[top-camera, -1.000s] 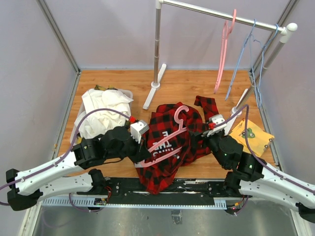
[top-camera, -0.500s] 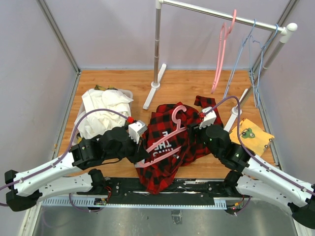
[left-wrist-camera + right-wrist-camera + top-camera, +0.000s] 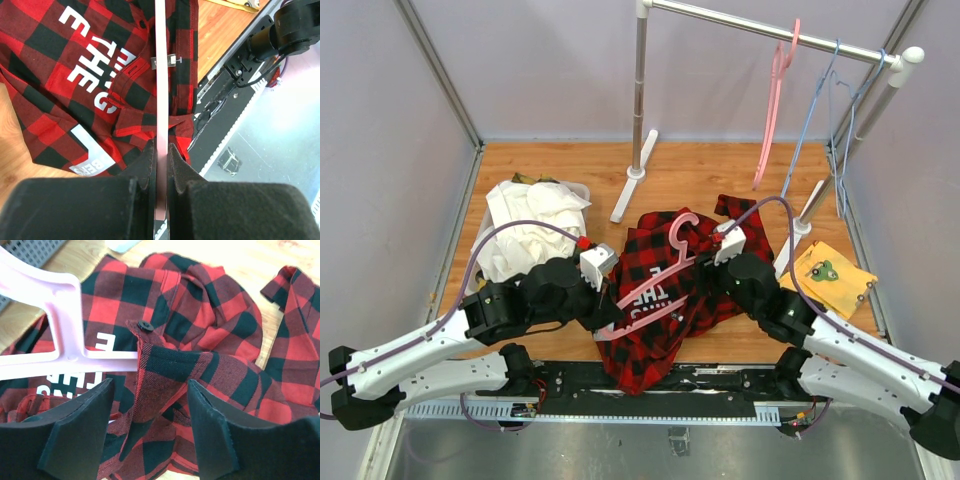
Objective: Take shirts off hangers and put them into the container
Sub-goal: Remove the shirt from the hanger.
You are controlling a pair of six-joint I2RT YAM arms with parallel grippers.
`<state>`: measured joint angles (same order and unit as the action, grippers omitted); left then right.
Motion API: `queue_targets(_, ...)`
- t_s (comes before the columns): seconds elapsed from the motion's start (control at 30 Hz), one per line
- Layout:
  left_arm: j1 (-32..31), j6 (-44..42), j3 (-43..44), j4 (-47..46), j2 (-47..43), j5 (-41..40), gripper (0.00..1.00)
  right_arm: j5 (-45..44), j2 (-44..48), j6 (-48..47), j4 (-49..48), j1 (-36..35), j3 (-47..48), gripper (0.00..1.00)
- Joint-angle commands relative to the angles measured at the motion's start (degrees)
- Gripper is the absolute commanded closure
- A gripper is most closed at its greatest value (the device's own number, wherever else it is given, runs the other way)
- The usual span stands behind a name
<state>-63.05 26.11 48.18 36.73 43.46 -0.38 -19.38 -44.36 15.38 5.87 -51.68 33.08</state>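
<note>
Since the earlier frame, the right arm has swung inward across the wooden surface [image 3: 700,180], and its right end effector [image 3: 150,387] now hovers over the red plaid shirt [image 3: 665,335]. Its jaws are released and narrower than before, straddling a raised fold of soft woven cloth near the collar. The left end effector [image 3: 161,149] is clenched on the pink hanger [image 3: 655,290], a thick, smooth, rigid plastic bar still threaded through the crumpled shirt. Gripping the fabric appears to be imminent. The basket [image 3: 584,190] stands to the left, holding a white shirt [image 3: 530,235].

Matt cloth red shirt [image 3: 645,352], smooth plastic pink hanger [image 3: 661,281], wood tbl [image 3: 700,185].
</note>
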Motion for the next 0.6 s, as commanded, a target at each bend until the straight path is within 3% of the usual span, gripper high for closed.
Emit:
queue_targets(0.0,0.1,-0.3,2.2,-1.3,-0.6,-1.9,1.00,-0.2,-4.5,-0.6,2.3,1.3,2.9,0.43)
queue_targets(0.13,0.2,-0.1,2.0,0.0,-1.5,-2.6,0.99,-2.8,-5.2,1.1,3.4,1.4,3.9,0.65)
queue_targets(0.33,0.1,-0.8,4.8,6.9,-2.8,-7.1,1.00,-5.6,1.0,1.8,0.9,1.5,0.8,0.98)
queue_targets(0.57,0.1,-1.4,7.3,9.8,-5.4,-6.3,0.99,-13.4,4.8,3.1,1.4,2.4,-1.4,0.99)
